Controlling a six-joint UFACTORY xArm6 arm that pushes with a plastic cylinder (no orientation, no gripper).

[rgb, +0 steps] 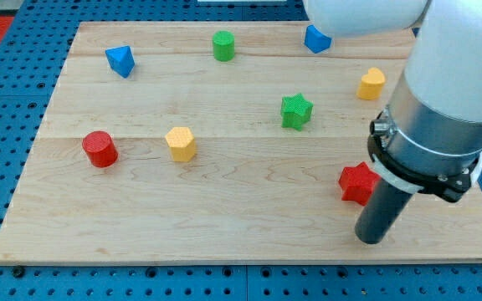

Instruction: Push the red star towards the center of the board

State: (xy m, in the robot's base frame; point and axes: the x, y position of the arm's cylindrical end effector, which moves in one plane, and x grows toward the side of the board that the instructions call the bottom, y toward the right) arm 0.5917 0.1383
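The red star lies on the wooden board near the view's right edge, below mid-height. Part of its right side is hidden by my arm. My tip rests on the board just below and slightly right of the red star, close to it. I cannot tell whether they touch.
A green star lies above and left of the red star. A yellow block and a blue block are at the upper right. A green cylinder, a blue block, a red cylinder and a yellow hexagon lie further left.
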